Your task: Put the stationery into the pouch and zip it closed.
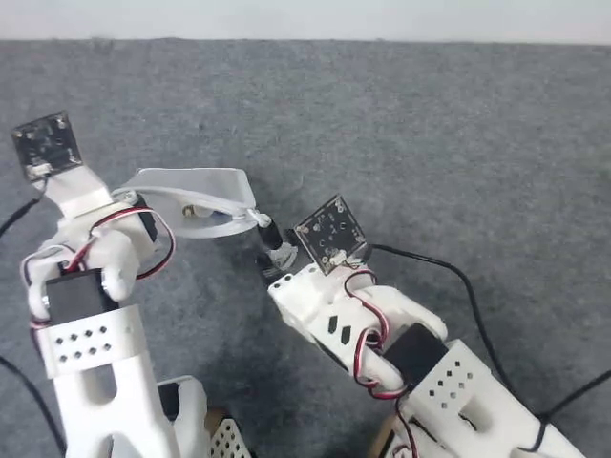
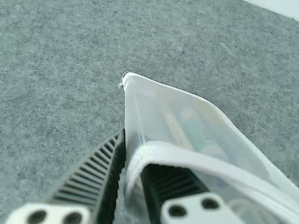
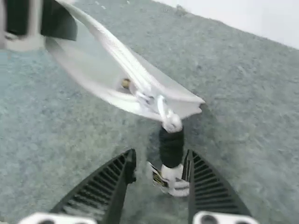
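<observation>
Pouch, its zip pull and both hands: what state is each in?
Pouch: held off the table, stationery inside.
Left hand: shut on pouch.
Right hand: open around zip pull.
Zip pull: at pouch's end away from left hand, inside the open right hand.

Here's the table: a grey, felt-like mat covers it from the near edge to the pale strip at the far side. The same speckled grey shows in the left wrist view and the right wrist view. A black cable snakes across the right half, and another cable loops at the left edge. Mid-table, a small black cylinder with white ends hangs from the pouch above the mat.
</observation>
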